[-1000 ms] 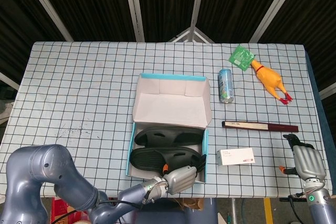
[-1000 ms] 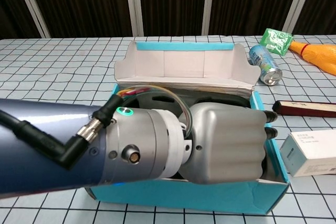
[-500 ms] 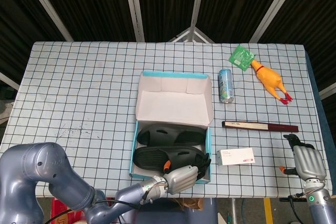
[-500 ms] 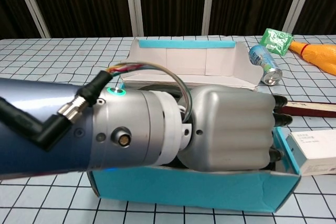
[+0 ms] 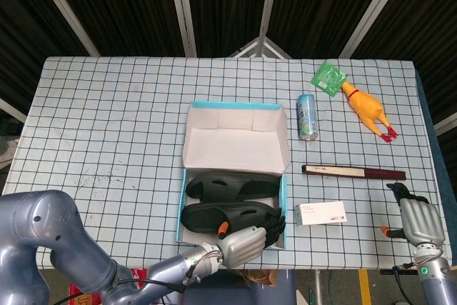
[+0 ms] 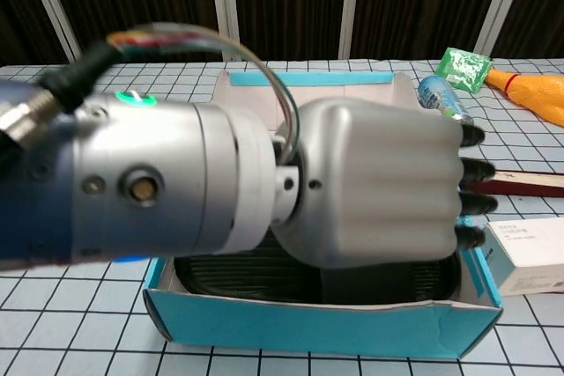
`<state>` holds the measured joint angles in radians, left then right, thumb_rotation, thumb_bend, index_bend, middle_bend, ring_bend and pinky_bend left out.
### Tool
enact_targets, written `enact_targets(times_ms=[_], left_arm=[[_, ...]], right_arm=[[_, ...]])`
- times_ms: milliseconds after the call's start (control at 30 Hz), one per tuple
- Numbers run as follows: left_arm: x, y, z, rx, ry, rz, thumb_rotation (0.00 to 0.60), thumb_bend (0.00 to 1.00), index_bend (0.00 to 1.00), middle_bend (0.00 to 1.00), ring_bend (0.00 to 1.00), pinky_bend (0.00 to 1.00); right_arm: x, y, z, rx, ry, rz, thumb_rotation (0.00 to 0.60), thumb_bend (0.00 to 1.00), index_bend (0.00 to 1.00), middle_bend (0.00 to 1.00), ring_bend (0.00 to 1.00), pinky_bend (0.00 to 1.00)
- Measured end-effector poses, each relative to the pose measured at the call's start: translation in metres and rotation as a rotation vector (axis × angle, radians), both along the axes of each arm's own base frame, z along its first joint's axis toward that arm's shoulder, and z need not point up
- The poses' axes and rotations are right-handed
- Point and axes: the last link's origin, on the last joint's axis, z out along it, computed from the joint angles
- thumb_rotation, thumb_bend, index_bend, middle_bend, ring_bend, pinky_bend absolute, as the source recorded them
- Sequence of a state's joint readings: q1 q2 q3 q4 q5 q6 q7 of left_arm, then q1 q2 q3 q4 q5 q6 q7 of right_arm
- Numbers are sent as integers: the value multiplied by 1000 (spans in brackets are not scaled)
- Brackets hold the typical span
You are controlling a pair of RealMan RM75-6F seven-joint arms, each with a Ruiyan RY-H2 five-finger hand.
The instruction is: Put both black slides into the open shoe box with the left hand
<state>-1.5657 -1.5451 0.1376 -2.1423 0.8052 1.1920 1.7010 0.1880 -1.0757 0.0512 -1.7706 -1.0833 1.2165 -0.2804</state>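
Note:
The open teal shoe box (image 5: pixel 178 205) lies mid-table with its white lid folded back. Both black slides lie side by side inside it, one farther (image 5: pixel 230 185) and one nearer (image 5: pixel 218 214). My left hand (image 5: pixel 246 242) hovers over the box's near right corner, its dark fingertips above the rim, and I see nothing in it. In the chest view the left hand (image 6: pixel 370 182) fills the middle, raised above the box's front wall (image 6: pixel 326 336), with a ribbed slide (image 6: pixel 238 275) visible beneath it. My right hand (image 5: pixel 418 221) rests at the table's near right edge, holding nothing.
A small white carton (image 5: pixel 320 213) lies just right of the box, with a long dark stick (image 5: pixel 353 172) behind it. Farther back are a blue can (image 5: pixel 307 116), a rubber chicken (image 5: pixel 365 108) and a green packet (image 5: pixel 328 78).
My left hand has risen out of the box, leaving the nearer slide lying inside. The box shifted slightly. The right hand has not moved.

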Motion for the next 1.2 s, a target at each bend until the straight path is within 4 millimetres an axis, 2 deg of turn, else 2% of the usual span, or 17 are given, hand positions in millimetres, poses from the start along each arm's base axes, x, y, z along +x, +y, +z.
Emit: enact_targets(times_ms=[167,300,433,600,667,700,767,867,1033,1200], left_arm=[[-1,11,50,33,-139,140,600,113,0,58,0,78],[-31,35,96,122,-272,295,600,115,14,57,0,76],[-92,39,138,188,-444,529,600,127,77,90,0,58],[-169,22,182,278,-696,850,600,139,96,93,0,51],[-209,11,195,341,-809,980,600,139,100,94,0,51],[-219,9,198,359,-832,1006,600,139,101,90,0,51],[-252,2,206,428,-889,1067,600,140,87,60,0,50],[-293,-5,213,530,-929,1094,600,139,18,7,0,45],[-334,-11,215,583,-1027,1123,600,140,0,0,0,43],[-357,-18,210,570,-1104,1198,600,140,0,14,0,44]], right_arm=[[-1,0,2,-5,-8,-5,600,179,166,141,310,251],[0,1,3,-9,-11,2,600,179,166,141,310,251],[3,0,2,-6,-11,24,600,179,166,141,310,248],[5,-1,1,1,-25,57,600,179,166,141,299,226],[6,-1,1,0,-35,78,600,179,166,141,285,218],[6,-2,1,1,-37,89,600,179,166,141,277,213],[8,-2,1,3,-45,116,600,180,163,141,259,201],[8,-2,1,9,-55,148,600,179,137,141,242,190],[8,-1,2,8,-61,178,600,180,125,140,236,188],[9,-1,3,6,-65,195,600,179,124,140,235,188]])
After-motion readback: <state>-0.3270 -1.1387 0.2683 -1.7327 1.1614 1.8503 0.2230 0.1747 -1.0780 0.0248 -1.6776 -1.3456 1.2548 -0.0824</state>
